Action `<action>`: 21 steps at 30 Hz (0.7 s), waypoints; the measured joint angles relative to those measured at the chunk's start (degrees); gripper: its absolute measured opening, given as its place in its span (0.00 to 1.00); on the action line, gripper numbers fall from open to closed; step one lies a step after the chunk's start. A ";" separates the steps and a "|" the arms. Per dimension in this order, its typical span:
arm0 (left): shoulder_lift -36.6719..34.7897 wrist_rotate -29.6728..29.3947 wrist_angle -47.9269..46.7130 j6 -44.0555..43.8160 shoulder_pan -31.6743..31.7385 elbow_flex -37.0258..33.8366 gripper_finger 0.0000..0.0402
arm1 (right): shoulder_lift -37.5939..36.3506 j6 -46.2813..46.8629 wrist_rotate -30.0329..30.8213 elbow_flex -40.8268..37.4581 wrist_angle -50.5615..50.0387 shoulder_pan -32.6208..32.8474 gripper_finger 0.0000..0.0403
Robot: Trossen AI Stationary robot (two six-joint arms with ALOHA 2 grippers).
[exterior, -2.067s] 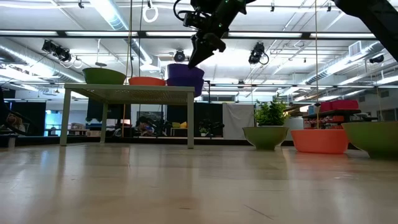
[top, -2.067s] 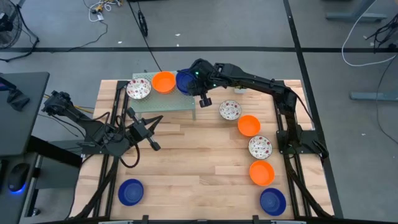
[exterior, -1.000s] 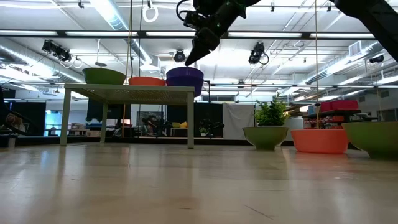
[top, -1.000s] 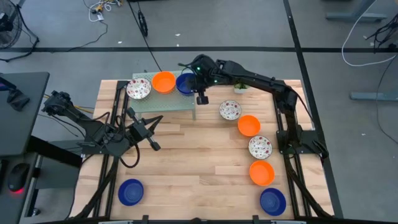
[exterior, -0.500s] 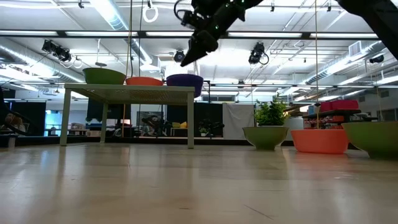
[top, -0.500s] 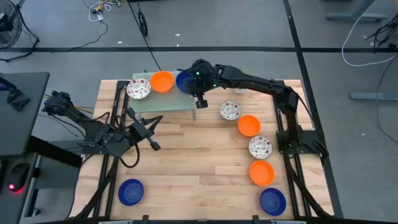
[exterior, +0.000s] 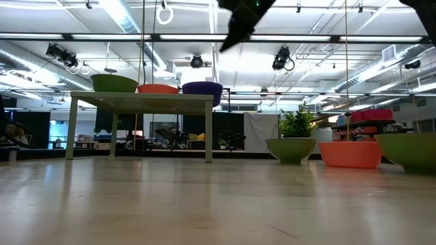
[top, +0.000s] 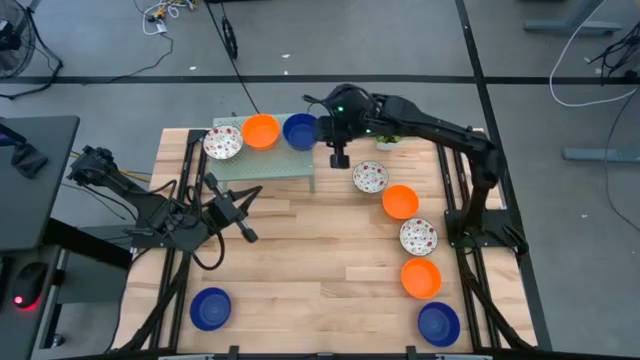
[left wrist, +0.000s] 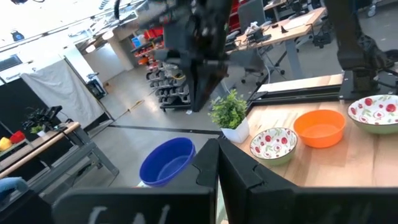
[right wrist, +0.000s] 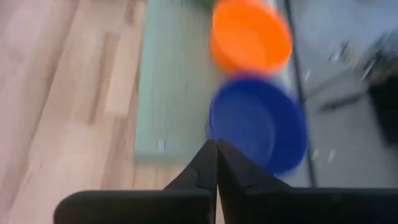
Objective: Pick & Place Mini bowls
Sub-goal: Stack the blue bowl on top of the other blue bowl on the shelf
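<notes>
Three mini bowls stand on their bases on a small pale green platform [top: 262, 165] at the table's far side: a speckled bowl [top: 223, 142], an orange bowl [top: 261, 130] and a blue bowl [top: 299, 130]. My right gripper [top: 338, 157] hovers shut just right of that blue bowl [right wrist: 258, 124], above platform height [exterior: 235, 30], touching nothing. A curved row of five bowls runs along the right side, from a speckled bowl [top: 370, 177] down to a blue bowl [top: 438, 323]. Another blue bowl [top: 210, 308] sits near left. My left gripper [top: 248, 234] waits shut at the left.
A small potted plant [left wrist: 229, 112] stands at the far edge behind the right arm. The platform stands on thin legs [exterior: 208, 129] above the tabletop. Bare wood [top: 310, 260] lies between the left arm and the right-hand row of bowls.
The blue bowl, held a little above the platform's right end by my right gripper, has come down flat next to the orange one. My right gripper has come away from it, risen and moved toward the table's right.
</notes>
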 joint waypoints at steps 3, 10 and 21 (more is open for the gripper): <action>0.00 0.44 0.00 -0.05 0.00 0.00 0.04 | -0.04 2.32 0.32 -3.78 -0.48 -2.25 0.01; 0.00 0.44 0.02 -0.05 0.00 0.00 0.04 | 0.09 4.78 0.17 -16.16 12.28 -6.03 0.01; 0.00 0.44 0.07 -0.10 0.00 0.00 0.04 | 0.09 4.78 0.13 -22.13 24.19 -6.47 0.01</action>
